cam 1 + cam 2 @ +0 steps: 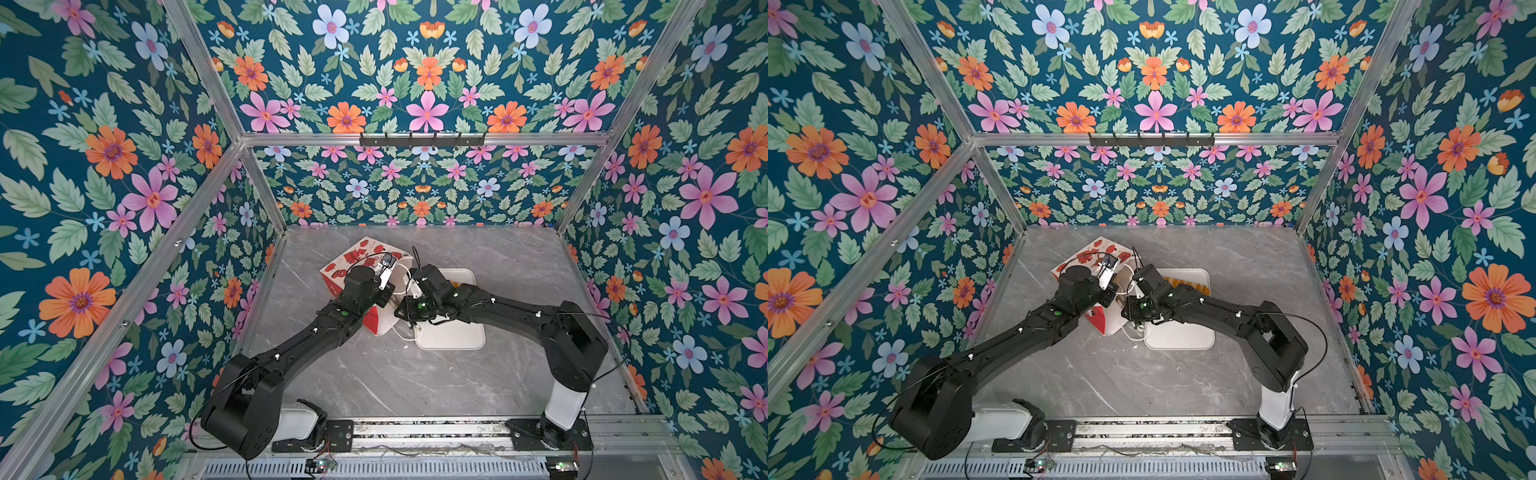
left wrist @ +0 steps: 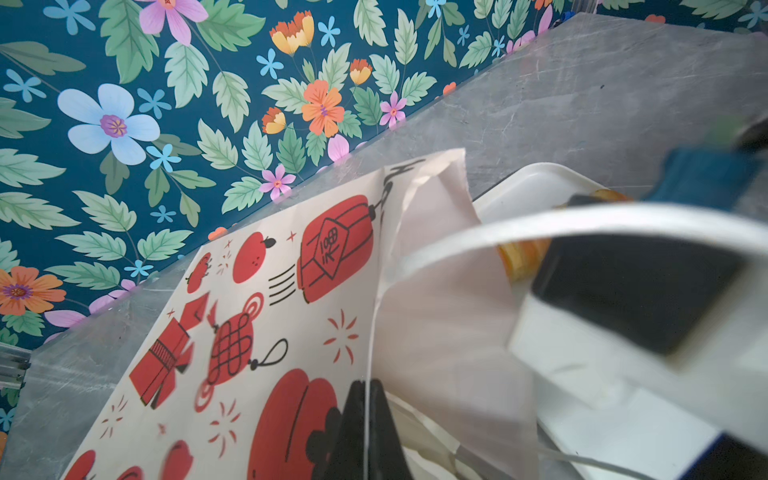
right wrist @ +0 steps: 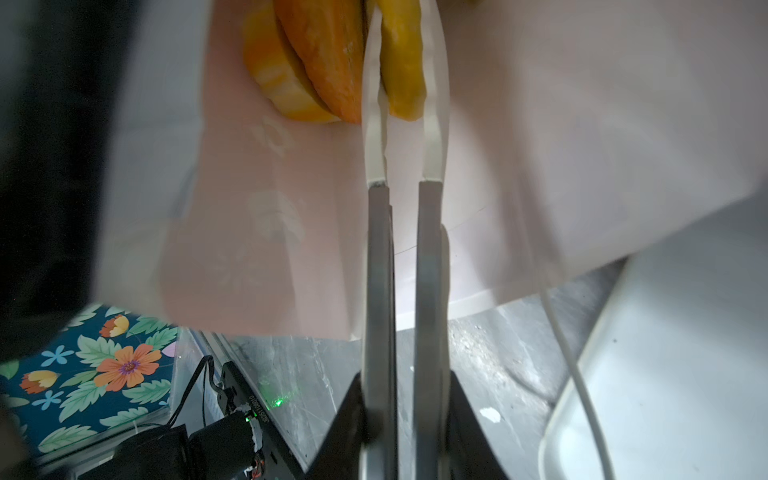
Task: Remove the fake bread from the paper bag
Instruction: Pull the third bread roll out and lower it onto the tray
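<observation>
The paper bag lies on its side on the grey table, white with red prints. My left gripper is shut on the edge of its mouth. My right gripper holds metal tongs that reach into the bag, their white tips on either side of a yellow piece of fake bread. An orange-brown piece and a striped yellow piece lie beside it inside the bag. In both top views the tips of the tongs are hidden in the bag.
A white tray sits right of the bag, with a striped yellow loaf at its far end. A white cord handle loops near the bag's mouth. Flowered walls enclose the table.
</observation>
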`<action>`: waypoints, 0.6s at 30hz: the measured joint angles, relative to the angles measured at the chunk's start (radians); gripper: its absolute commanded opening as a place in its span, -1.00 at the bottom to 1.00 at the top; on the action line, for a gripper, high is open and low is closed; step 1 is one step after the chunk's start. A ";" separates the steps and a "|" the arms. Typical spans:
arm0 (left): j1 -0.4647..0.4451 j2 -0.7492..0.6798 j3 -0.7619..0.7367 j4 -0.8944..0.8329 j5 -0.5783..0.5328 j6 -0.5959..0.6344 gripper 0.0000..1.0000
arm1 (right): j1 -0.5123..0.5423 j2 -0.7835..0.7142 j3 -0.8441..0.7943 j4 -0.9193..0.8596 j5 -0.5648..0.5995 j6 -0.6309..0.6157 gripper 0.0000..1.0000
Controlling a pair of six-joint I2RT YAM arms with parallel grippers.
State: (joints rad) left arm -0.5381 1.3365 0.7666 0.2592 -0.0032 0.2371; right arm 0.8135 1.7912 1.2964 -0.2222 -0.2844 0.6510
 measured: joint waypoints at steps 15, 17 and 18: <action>0.002 0.017 0.008 0.047 -0.102 -0.048 -1.00 | -0.004 -0.296 -0.168 -0.179 -0.004 -0.027 -0.70; 0.003 0.025 0.014 0.047 -0.112 -0.051 -1.00 | -0.004 -0.361 -0.226 -0.183 -0.023 -0.026 -0.70; 0.004 0.028 0.016 0.047 -0.116 -0.052 -1.00 | -0.004 -0.388 -0.248 -0.183 -0.027 -0.025 -0.70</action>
State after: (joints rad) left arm -0.5339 1.3643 0.7830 0.3065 -0.1192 0.1852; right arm 0.8097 1.4033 1.0481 -0.4053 -0.3111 0.6258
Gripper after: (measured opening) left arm 0.040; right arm 0.243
